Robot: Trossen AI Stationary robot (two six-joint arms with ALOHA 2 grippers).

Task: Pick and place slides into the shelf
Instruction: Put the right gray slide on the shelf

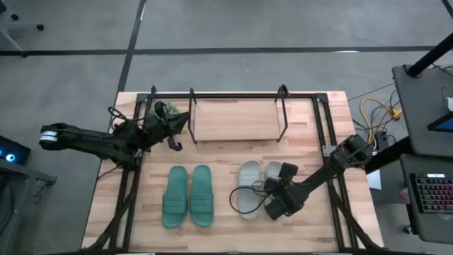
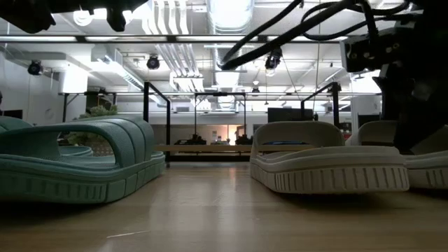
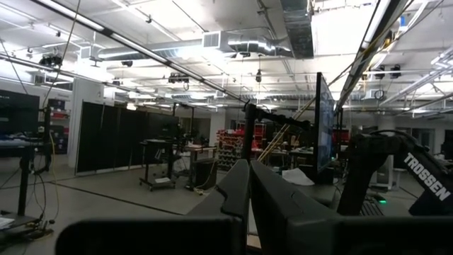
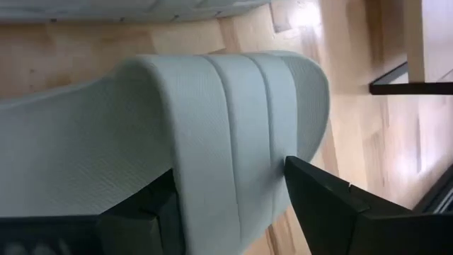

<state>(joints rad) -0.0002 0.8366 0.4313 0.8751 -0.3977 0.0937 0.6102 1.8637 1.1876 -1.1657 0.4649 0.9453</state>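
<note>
Pale grey-white slide (image 4: pixel 233 142) strap between the wide-set fingers of right pincer (image 4: pixel 233 205), left pincer (image 3: pixel 248 205) closed, empty

The right gripper (image 1: pixel 274 200) straddles the outer slide's (image 1: pixel 272 172) strap (image 4: pixel 233 134). Its mate (image 1: pixel 248 188) lies beside; the shelf (image 1: pixel 237 120) stands beyond.

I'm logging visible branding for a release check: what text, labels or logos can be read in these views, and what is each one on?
"TROSSEN": white capitals on the dark arm at the edge of the left wrist view.
The slides, the shelf and the table: no readable text.
Screens and equipment in the room behind: too small or blurred to read.
</note>
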